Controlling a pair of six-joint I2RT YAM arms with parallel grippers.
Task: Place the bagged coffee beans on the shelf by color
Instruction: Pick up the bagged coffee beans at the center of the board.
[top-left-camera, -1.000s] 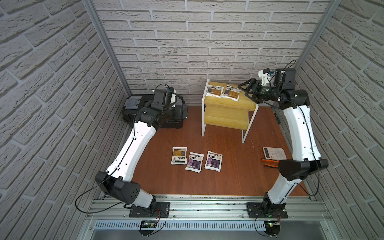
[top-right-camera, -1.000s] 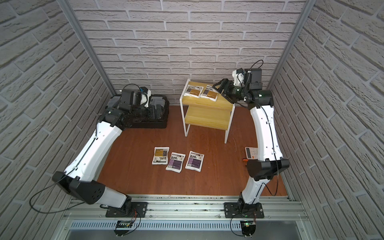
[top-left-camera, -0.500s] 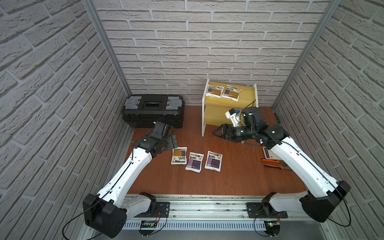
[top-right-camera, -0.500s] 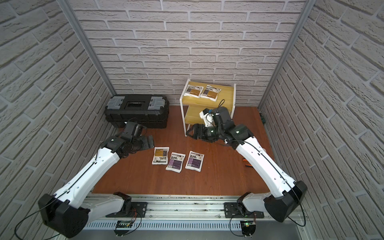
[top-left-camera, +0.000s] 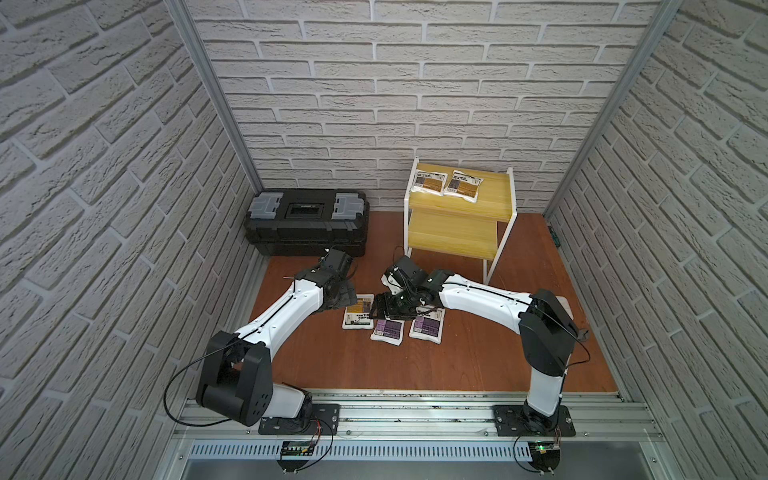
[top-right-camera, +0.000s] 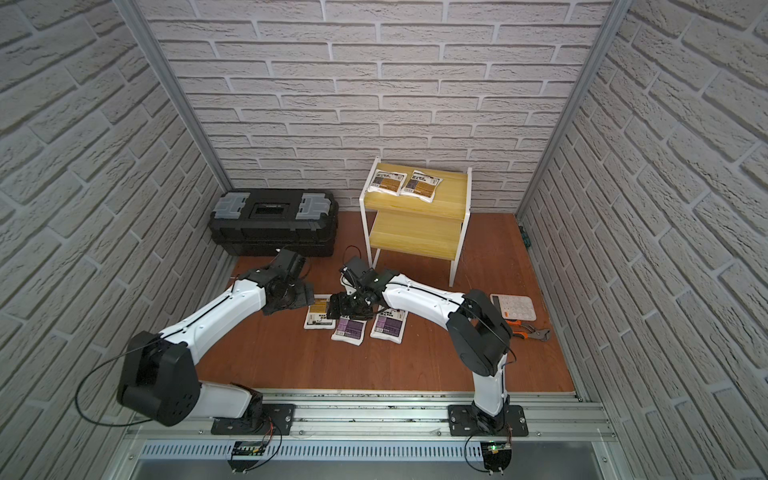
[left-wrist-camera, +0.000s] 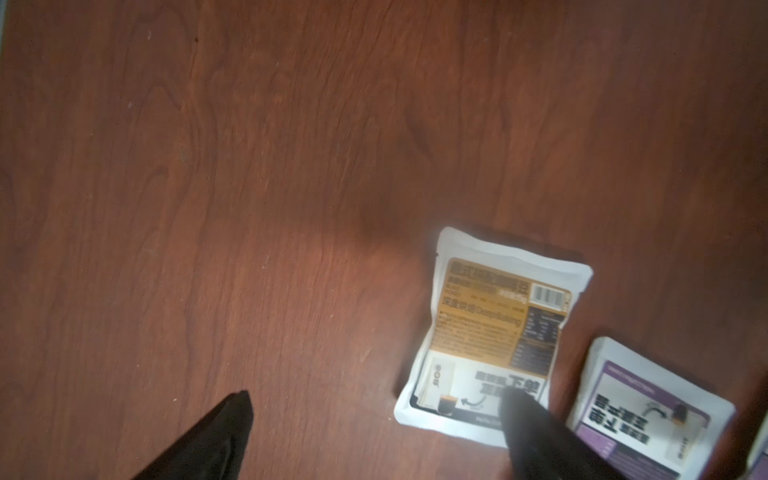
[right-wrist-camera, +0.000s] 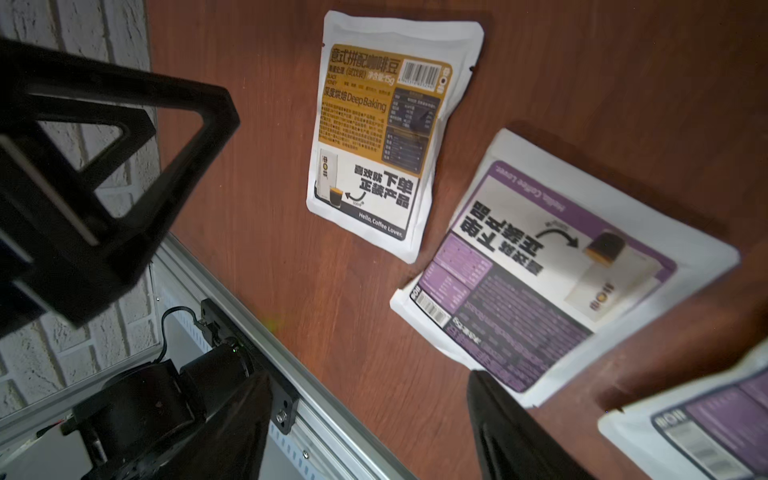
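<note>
Coffee bean bags: two yellow bags are laid side by side on the shelf top board. A third yellow bag and two purple bags are left flat on the tabletop, close together in a row. Left hand is spread wide and empty, with one fingertip seen over the third yellow bag's corner. Right hand is also spread wide with nothing held, hung low over the row. Pouches are judged light, soft and slick-filmed, with contents likely shifted under squeeze. Little height is offered against the tabletop, so a sealed edge is best pinched
</note>
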